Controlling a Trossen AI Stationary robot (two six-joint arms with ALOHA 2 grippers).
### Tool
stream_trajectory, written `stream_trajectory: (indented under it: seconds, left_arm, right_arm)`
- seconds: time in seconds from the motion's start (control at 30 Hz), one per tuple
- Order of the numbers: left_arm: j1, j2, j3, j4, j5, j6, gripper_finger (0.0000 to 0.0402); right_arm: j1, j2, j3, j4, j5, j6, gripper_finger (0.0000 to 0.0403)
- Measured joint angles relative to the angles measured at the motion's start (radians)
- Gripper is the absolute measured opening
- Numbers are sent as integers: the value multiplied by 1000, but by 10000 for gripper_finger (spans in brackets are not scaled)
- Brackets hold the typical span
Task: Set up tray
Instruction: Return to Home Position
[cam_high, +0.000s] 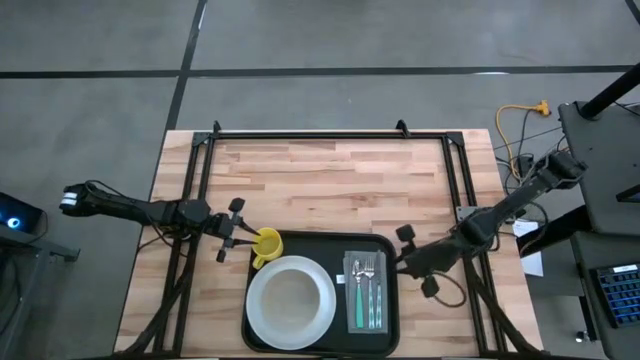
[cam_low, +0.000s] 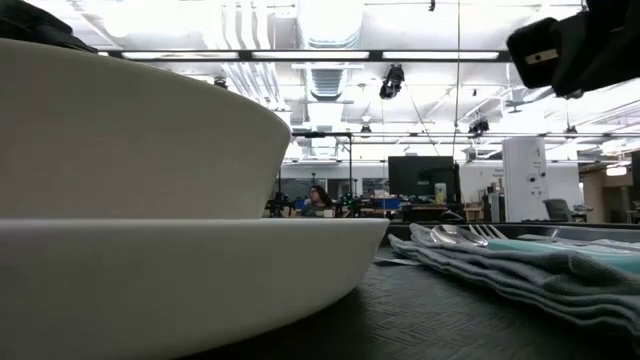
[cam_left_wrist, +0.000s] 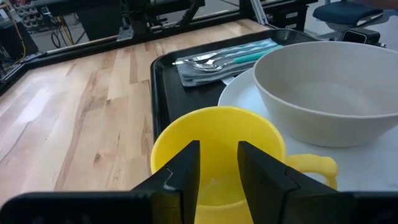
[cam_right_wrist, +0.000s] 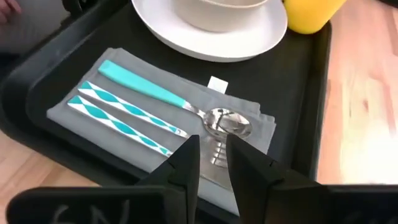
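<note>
The black tray (cam_high: 340, 245) lies at the table's near edge. On it a white bowl (cam_high: 292, 298) stands on a white plate (cam_high: 262, 322). A yellow cup (cam_high: 267, 245) sits in the tray's far left corner. A grey napkin (cam_high: 352, 300) at the tray's right end carries teal-handled cutlery (cam_right_wrist: 143, 93). My left gripper (cam_left_wrist: 217, 165) comes level from the table's left, its fingers a narrow gap apart at the cup's (cam_left_wrist: 214, 134) near rim. My right gripper (cam_high: 403, 255) hangs just off the tray's right rim, looking down at the napkin (cam_right_wrist: 74, 115). It is narrowly open with nothing between its fingers. My left gripper has its fingertips (cam_left_wrist: 186, 162) at the yellow cup's rim (cam_left_wrist: 163, 140), on the side toward the table's left. The fingers hide that stretch of rim. Whether they touch the cup, I cannot tell. The cup stands upright on the tray.
Bare wooden tabletop (cam_high: 330, 180) stretches from the tray to the far edge. A black frame rail (cam_high: 310, 135) runs along that edge, and struts run down both sides. Cables (cam_high: 520, 130) lie off the table's right. A person (cam_low: 318, 198) sits far off in the room.
</note>
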Motion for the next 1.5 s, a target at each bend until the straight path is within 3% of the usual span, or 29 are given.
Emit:
stream_trajectory:
  seconds: [0.3, 0.6, 0.97, 1.3, 1.5]
  left_arm:
    - [0, 1, 0, 0, 0, 0, 94]
    - [0, 3, 0, 0, 0, 0, 94]
    - [0, 3, 0, 0, 0, 0, 94]
    - [0, 3, 0, 0, 0, 0, 94]
    - [0, 3, 0, 0, 0, 0, 94]
  right_arm:
    - [0, -216, -122, 78, -25, 14, 85]
    - [0, -390, -197, 262, -387, -184, 77]
    - [0, -624, -279, 276, -393, -175, 72]
    - [0, -765, -399, 504, -393, -151, 86]
    - [0, -837, -453, 539, -393, -135, 82]
